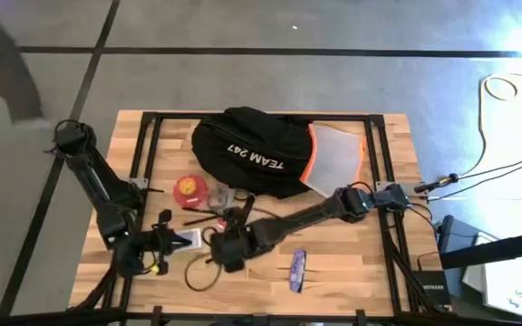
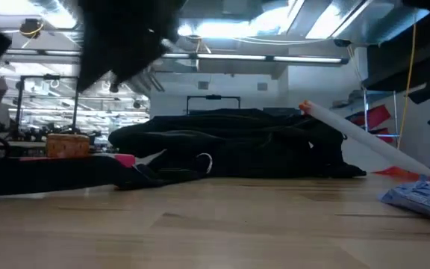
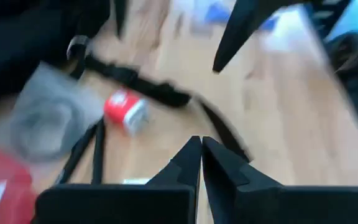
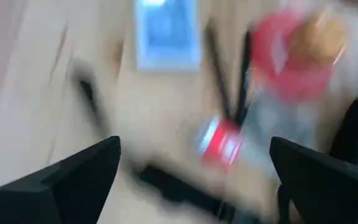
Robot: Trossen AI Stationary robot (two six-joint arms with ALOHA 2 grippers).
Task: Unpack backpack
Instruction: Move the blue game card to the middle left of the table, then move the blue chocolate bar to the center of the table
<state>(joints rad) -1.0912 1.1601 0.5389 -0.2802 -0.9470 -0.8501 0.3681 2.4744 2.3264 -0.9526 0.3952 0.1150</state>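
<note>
My right end effector (image 1: 227, 246), fingers spread wide, hovers lower-centre of the high view; left end effector (image 1: 157, 243), tips pressed together, sits just left of it. Backpack (image 1: 252, 152) lies above both, upper-centre of desk (image 1: 352, 263), right arm nearer. Long axis runs left-right, open mouth w/ orange trim pointing right

The backpack (image 1: 252, 149) lies at the counter's (image 1: 370, 267) back; small items sit before it, between both arms.
</note>
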